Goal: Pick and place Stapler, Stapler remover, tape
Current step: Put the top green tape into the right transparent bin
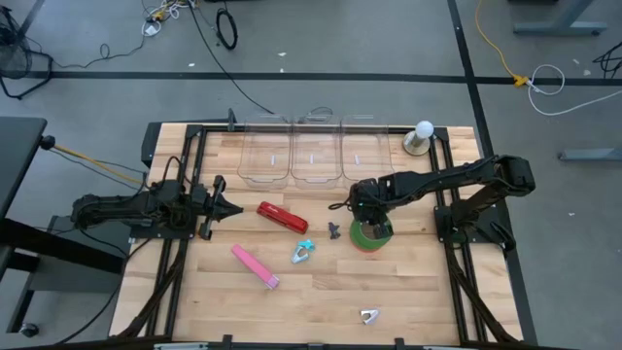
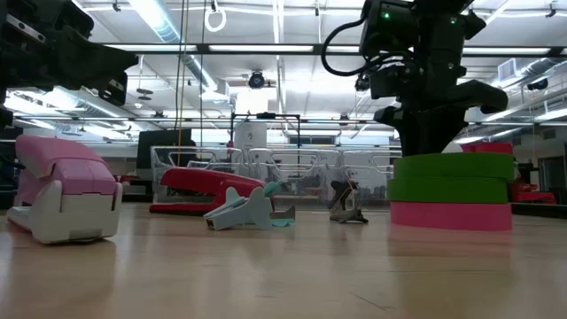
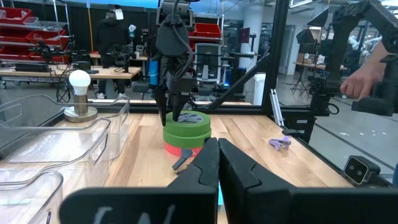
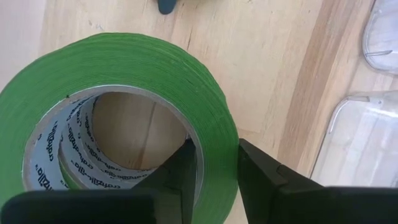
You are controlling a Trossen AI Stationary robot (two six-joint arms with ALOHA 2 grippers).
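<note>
The right gripper [image 1: 373, 229] is down over the upper of two green tape rolls [image 1: 371, 234], which lie flat on top of the red tape roll [image 2: 451, 215] on the right half of the wooden table [image 1: 321, 301]. In the right wrist view its two dark fingers [image 4: 182, 176] straddle the upper green roll's wall, one inside the open centre and one outside, clamped on that wall. The stack sits on the tabletop in the low view, the two green rolls squarely over the red one. The left gripper [image 1: 225, 208] hangs over the left side of the table, well apart from the tape, with its fingers pressed together and holding nothing. Just right of it lies the red stapler [image 1: 282, 217], and nearer the front edge a pink stapler [image 1: 256, 266] lies at an angle. A light blue staple remover [image 1: 303, 253] rests between the red stapler and the tape stack, and a small dark staple remover [image 1: 335, 230] lies just left of the stack. Another small pale staple remover [image 1: 369, 315] sits near the front edge. Three clear plastic bins [image 1: 313, 152] stand in a row along the far edge, with a white bulb on a round base [image 1: 422, 137] to their right. In the left wrist view, a person's hand [image 3: 359, 78] shows beyond the table.
</note>
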